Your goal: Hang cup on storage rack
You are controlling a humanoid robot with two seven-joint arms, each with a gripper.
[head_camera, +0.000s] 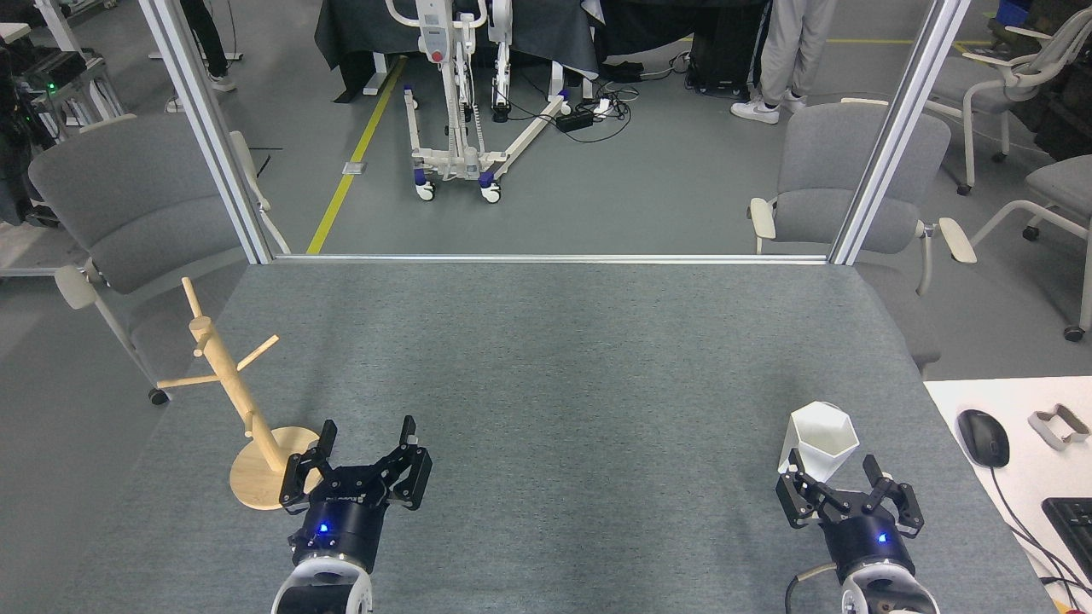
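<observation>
The white faceted cup (819,440) stands upright on the grey table at the near right. My right gripper (833,466) is open just in front of it, one fingertip at the cup's lower left side and the other at its lower right; nothing is gripped. The wooden storage rack (230,388) stands at the near left on its round disc base, its pole leaning left in view with bare pegs. My left gripper (368,431) is open and empty, just right of the rack's base.
The grey table (546,367) ends at a metal frame rail at the back. A white desk (1015,477) with a mouse (983,437) and keyboard edge adjoins at the right. Grey chairs stand beyond both table sides; a person's legs (789,51) are far back.
</observation>
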